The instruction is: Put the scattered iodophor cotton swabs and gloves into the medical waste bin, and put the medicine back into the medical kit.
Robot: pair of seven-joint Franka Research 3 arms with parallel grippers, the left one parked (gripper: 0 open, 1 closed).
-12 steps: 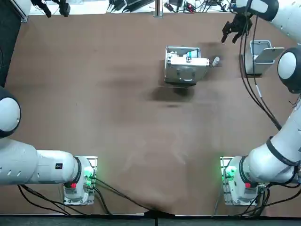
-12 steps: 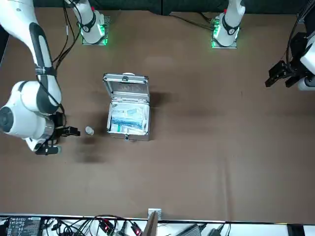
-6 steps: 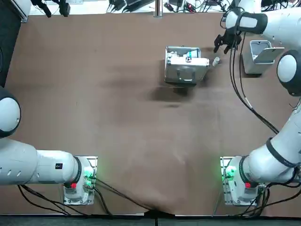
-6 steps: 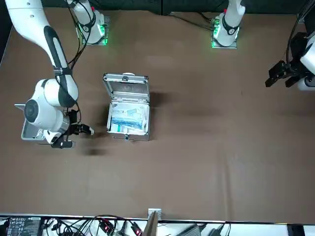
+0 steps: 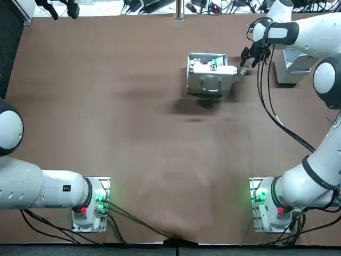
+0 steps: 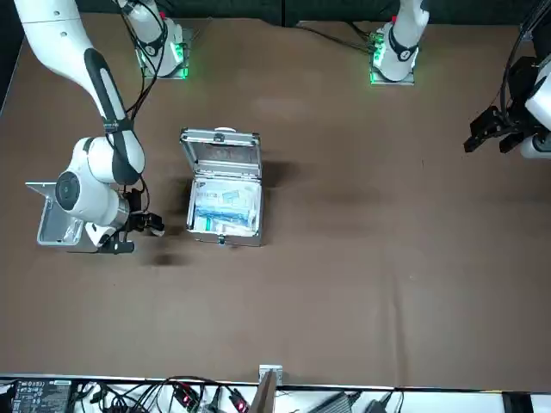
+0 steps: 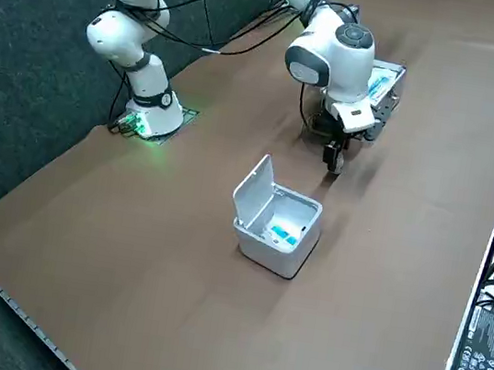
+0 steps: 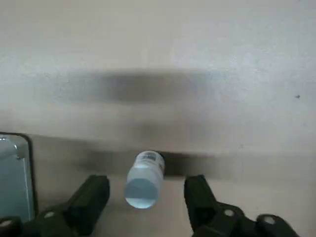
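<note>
A small clear medicine bottle with a white cap lies on the brown table beside the open metal medical kit. My right gripper hangs open just over it, one finger on each side of the bottle and neither touching it. From overhead the gripper sits between the kit and the grey waste bin, covering most of the bottle. The bin stands with its lid up and blue material inside. The kit holds white and blue packets.
A corner of the kit shows beside the fingers in the wrist view. The right arm's cable loops over the table on the right. Cables and equipment line the table's far edge.
My right gripper has moved from beside the waste bin toward the kit and come down over the medicine bottle, still open. The kit and bin have not moved.
</note>
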